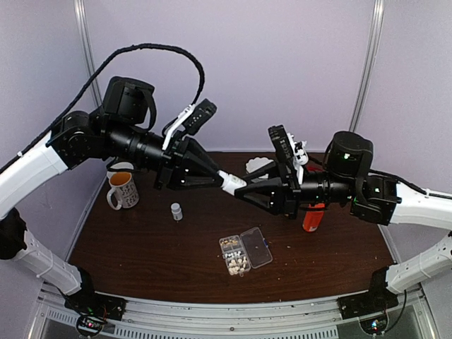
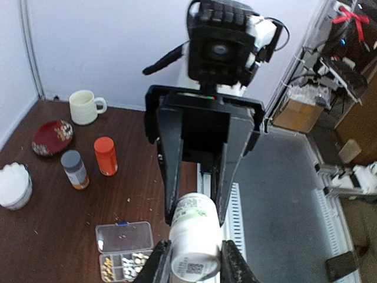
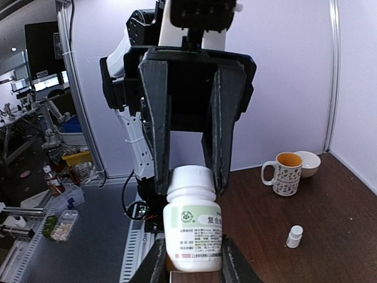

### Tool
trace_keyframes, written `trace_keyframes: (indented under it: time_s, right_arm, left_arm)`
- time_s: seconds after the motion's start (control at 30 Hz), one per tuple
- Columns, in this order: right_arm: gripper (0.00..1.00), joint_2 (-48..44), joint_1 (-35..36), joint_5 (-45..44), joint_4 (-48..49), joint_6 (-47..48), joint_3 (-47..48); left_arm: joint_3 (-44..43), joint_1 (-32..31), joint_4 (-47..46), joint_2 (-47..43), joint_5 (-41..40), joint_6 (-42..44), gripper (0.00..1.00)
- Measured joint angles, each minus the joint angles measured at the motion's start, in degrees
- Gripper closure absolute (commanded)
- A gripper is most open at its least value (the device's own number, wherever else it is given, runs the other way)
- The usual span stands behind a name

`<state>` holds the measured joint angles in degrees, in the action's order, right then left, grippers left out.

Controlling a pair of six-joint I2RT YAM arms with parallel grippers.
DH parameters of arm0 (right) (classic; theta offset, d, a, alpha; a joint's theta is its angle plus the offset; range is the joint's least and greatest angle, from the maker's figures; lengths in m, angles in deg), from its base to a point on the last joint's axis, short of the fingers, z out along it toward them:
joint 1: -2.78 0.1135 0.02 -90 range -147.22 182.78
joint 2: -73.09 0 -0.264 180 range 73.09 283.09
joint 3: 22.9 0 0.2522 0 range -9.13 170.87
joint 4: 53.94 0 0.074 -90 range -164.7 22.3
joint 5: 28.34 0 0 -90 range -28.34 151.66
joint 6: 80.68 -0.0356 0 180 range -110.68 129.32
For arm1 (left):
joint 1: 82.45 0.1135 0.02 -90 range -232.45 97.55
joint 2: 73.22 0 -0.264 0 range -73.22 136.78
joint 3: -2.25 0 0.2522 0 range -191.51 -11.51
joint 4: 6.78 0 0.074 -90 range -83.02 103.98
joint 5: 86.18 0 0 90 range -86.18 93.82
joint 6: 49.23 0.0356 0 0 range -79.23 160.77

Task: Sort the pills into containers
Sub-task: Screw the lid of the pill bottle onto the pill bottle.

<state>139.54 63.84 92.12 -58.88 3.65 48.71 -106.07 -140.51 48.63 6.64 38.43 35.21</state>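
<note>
table [image 1: 141,247] looks matt dark wood, organiser box [image 1: 245,253] clear glossy plastic, bottle [image 3: 193,224] smooth white plastic.

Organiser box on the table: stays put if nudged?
Probably not: the organiser box looks like thin clear plastic, so likely light and apt to slide. Its lid lies open flat, so tipping seems unlikely, though the uncovered pills could spill.
</note>
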Motion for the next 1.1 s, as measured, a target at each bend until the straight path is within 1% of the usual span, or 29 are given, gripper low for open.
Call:
trace_keyframes:
  time_s: [0.13, 0.2, 0.33, 0.57, 0.67, 0.77, 0.9, 1.07, 1.1]
  right_arm:
    - [1.0, 0.42, -0.79, 5.01, -1.03, -4.98, 0.98]
    - [1.0, 0.74, -1.07, 7.13, -2.54, -7.21, 2.29]
    - [1.0, 0.74, -1.44, 9.38, -3.82, -11.34, 3.8]
    - [1.0, 0.79, -2.51, 12.31, -3.8, -19.98, 4.0]
    - [1.0, 0.92, -2.86, 13.33, -2.89, -24.52, 4.0]
    - [1.0, 1.33, -2.93, 13.94, -1.99, -29.0, 4.0]
    - [1.0, 2.03, -2.97, 14.32, -0.24, -34.69, 3.61]
    - [1.0, 2.45, -3.3, 14.27, 1.09, -38.84, 2.86]
    - [1.0, 2.54, -3.34, 14.23, 1.2, -39.54, 2.75]
  left_arm:
    - [2.93, -0.79, -2.67, -1.84, 0.85, 11.58, 0.92]
    - [3.93, -0.94, -4.04, -2.62, 1.46, 17.49, 0.96]
    - [4.24, -1.31, -5.73, -2.99, 1.86, 25.64, 1.0]
    - [4.24, -1.42, -6.1, -2.71, 2.08, 39.06, 1.0]
    - [4.39, -1.7, -6.12, -2.99, 2.03, 47.36, 1.0]
    - [6.27, -2.25, -7.08, -4.39, 1.14, 57.4, 1.0]
    - [8.63, -2.75, -8.63, -6.14, -1.77, 67.65, 1.0]
    - [11.26, -4.07, -10.67, -7.76, -7.56, 79.97, 1.0]
    - [12.11, -4.33, -11.43, -8.2, -8.94, 82.42, 0.95]
